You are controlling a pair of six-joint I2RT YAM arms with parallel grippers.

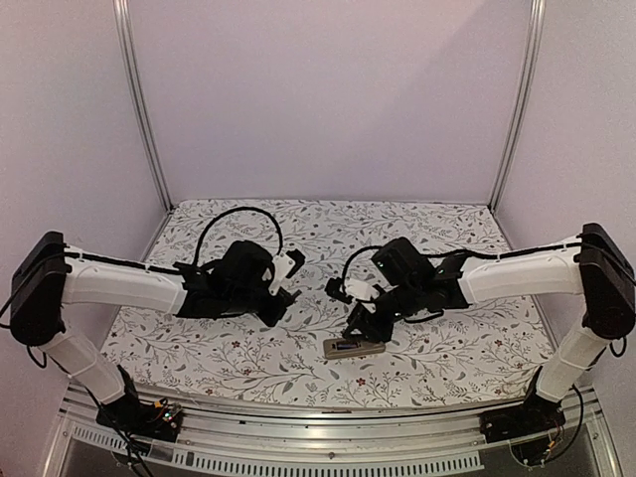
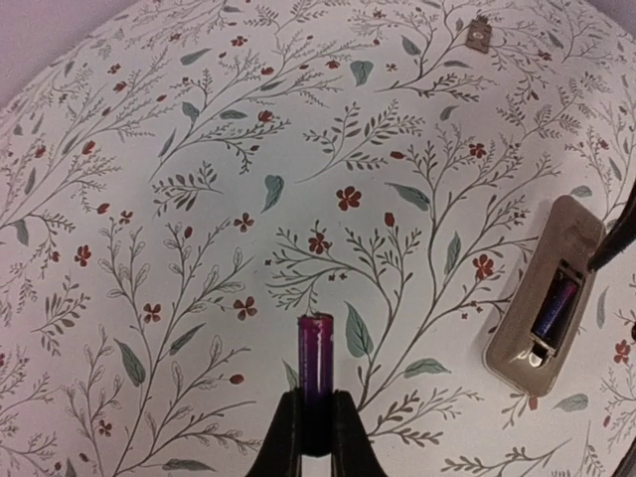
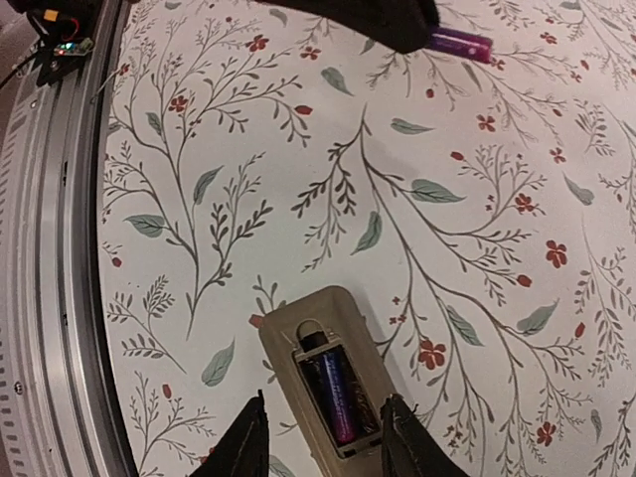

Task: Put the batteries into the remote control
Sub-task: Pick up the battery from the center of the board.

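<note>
Presently, your left gripper (image 2: 316, 437) clamped a battery (image 2: 316, 358) by its end, so it could pivot on insertion; your right gripper (image 3: 323, 442) was part open above the remote control (image 3: 318, 306), holding nothing.

You have one purple cylindrical battery (image 3: 333, 393) inside the grey-tan plastic remote control (image 3: 316, 305). From above, the second battery (image 2: 316, 348) sits at its ten o'clock, in the left gripper (image 2: 316, 399).

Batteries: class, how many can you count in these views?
2. One battery is pinched in the left gripper; the other battery lies inside the open back of the remote control. Others may be hidden from view.
</note>
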